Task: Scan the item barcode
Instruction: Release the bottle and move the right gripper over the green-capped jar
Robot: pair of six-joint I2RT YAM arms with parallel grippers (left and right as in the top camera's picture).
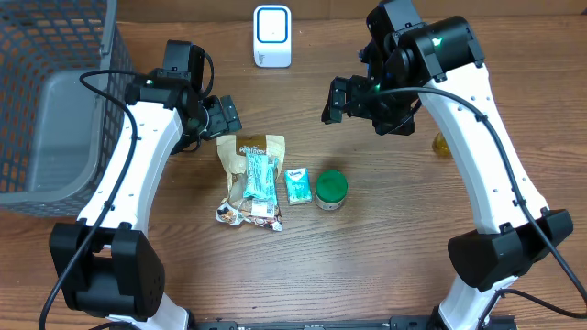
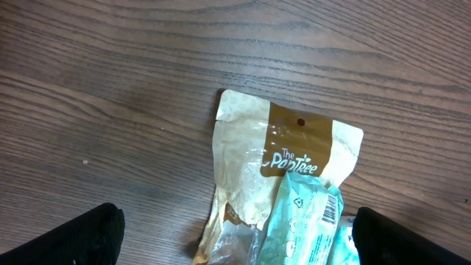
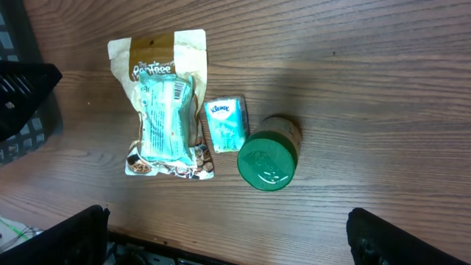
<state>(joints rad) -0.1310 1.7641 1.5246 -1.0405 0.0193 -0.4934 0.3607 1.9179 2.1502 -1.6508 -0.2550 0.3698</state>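
Nothing is held yet. The left gripper (image 1: 228, 117) hangs with its jaws spread wide just beyond the far edge of the brown snack pouch (image 1: 249, 147). Its wrist camera looks straight down on the pouch's printed header, and its fingers (image 2: 81, 235) sit in the bottom corners of that view with only wood and packaging between them. The right gripper (image 1: 334, 101) is likewise spread and empty. It is raised over the bare table (image 1: 385, 238) to the far right of the items, high enough for its camera to take in the whole cluster.

The items to scan lie in a row at mid-table. The pouch is on the left, with a teal packet (image 1: 259, 176) lying on top of it. A Kleenex tissue pack (image 1: 296, 186) lies just beside them, and a green-lidded jar (image 1: 331, 188) is close against the pack on the right. The teal packet's barcode (image 2: 331, 210) faces up at its far end, which probably makes it the easy first pick.

The white scanner (image 1: 272, 35) stands at the far edge, centred between the arms, so an item would have to be lifted and carried away from the robot to reach it. A grey basket (image 1: 55, 137) waits at far left, presumably for scanned goods. A yellowish thing (image 1: 441, 144) peeks from behind the right arm; I cannot tell what it is.
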